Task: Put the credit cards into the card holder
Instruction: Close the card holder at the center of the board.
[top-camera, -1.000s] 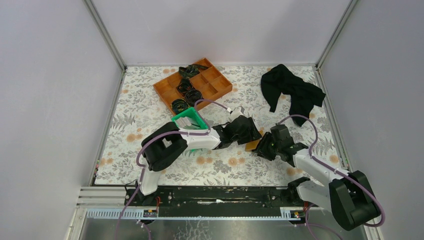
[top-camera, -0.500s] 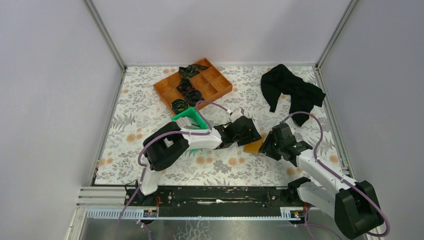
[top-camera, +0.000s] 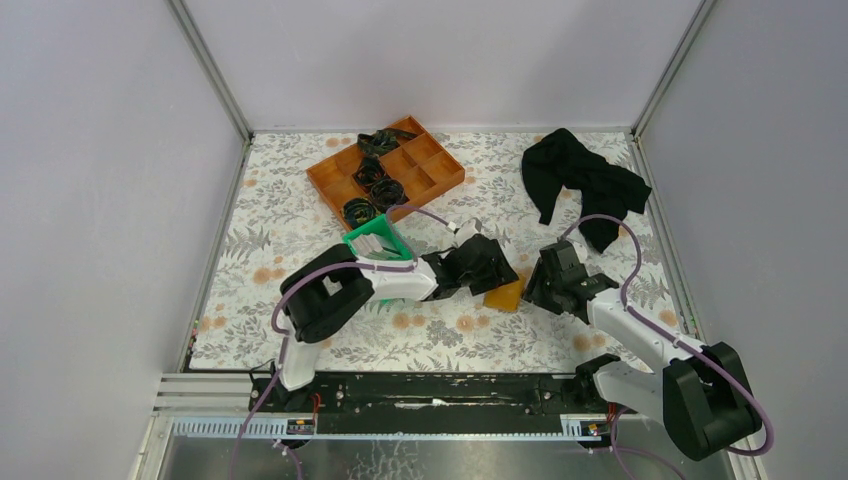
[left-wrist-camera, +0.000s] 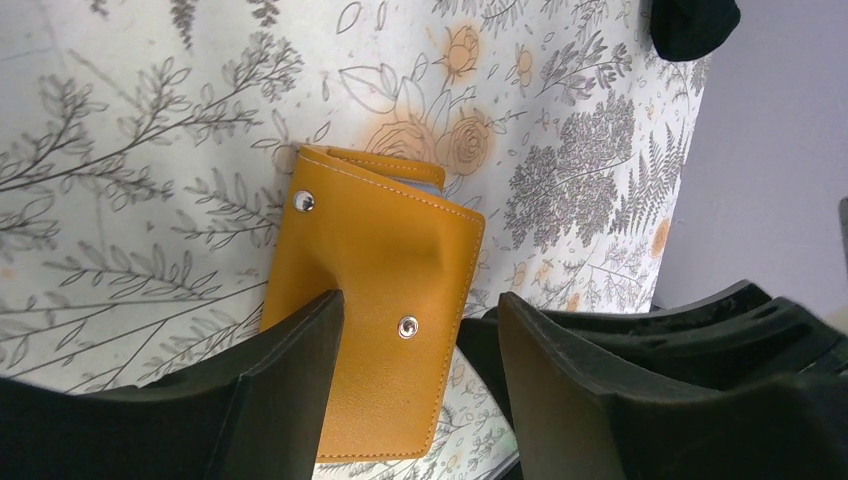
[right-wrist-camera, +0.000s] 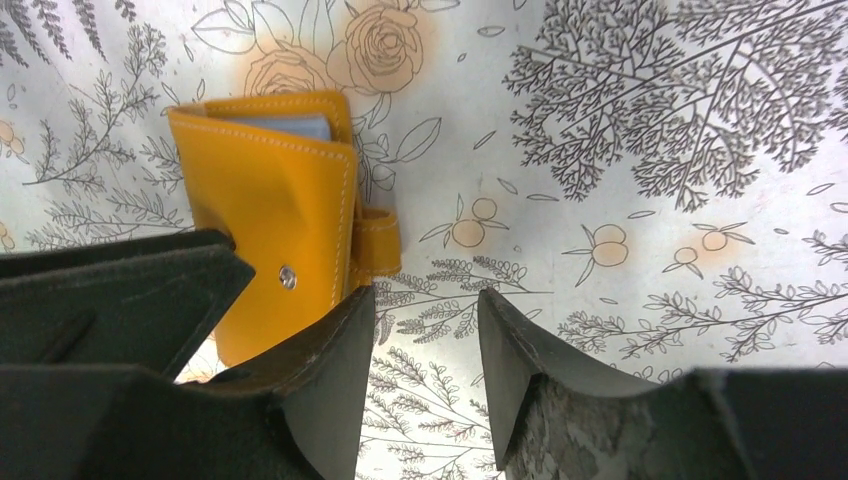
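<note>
the card holder (left-wrist-camera: 375, 300), folded on the worktop (right-wrist-camera: 650, 150), is overhung by the spread left gripper (left-wrist-camera: 420, 312). the right gripper (right-wrist-camera: 427, 300) is spread empty beside it. opening it is judged next.

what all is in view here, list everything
card holder: one, orange, folded shut, flat on the table cover between the two pincers
compartment tray: one, orange, far centre-left
black coiled items: about four clumps, black, in the tray's left compartments
green bin: one, green, just near of the tray, partly behind the left arm; pale contents too small to tell
black cloth: one, black, crumpled, far right
table cover: one, white with grey and orange flowers, under everything
left arm: one, white and black, reaching right
right arm: one, white and black, reaching left
left pincer: open, over the card holder
right pincer: open, beside the card holder
</note>
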